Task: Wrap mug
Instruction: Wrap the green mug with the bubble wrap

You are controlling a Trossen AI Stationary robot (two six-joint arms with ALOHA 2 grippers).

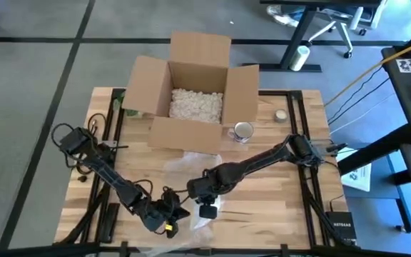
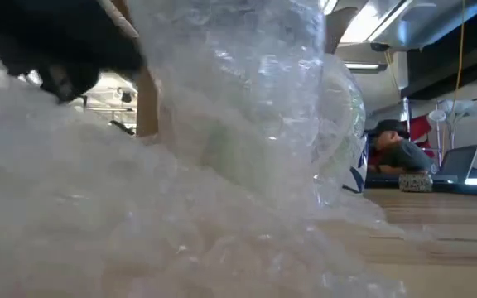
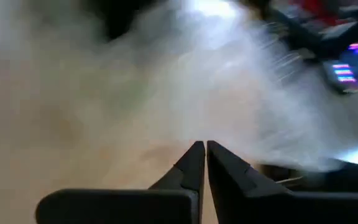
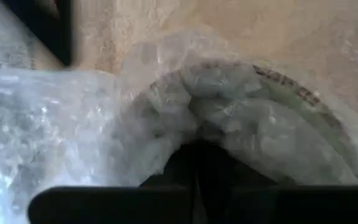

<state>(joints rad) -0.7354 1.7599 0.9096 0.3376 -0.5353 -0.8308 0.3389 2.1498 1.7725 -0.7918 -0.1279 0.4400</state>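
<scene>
Mug [image 4: 272,118] sitting near table's [image 1: 291,207] front edge, already under bubble wrap [image 4: 61,124]. Right gripper [image 1: 207,201] pinching wrap over rim; left gripper [image 3: 205,163] closing empty beside it. Loose wrap remaining.

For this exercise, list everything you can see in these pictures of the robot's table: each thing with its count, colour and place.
Cardboard box: one, brown, flaps open, far middle of the table.
Packing peanuts: many, off-white, inside the box.
Mug: one, shiny silver, on the table by the box's right front corner.
Small round object: one, pale, right of the mug; too small to identify.
Bubble wrap: one clear sheet, near middle of the table, bunched around a rounded object in the right wrist view.
Table: one, light wood.
Person: one, in grey, in the room behind.
Left gripper: black, shut, near front edge by the wrap.
Right gripper: black, shut on the wrap.
</scene>
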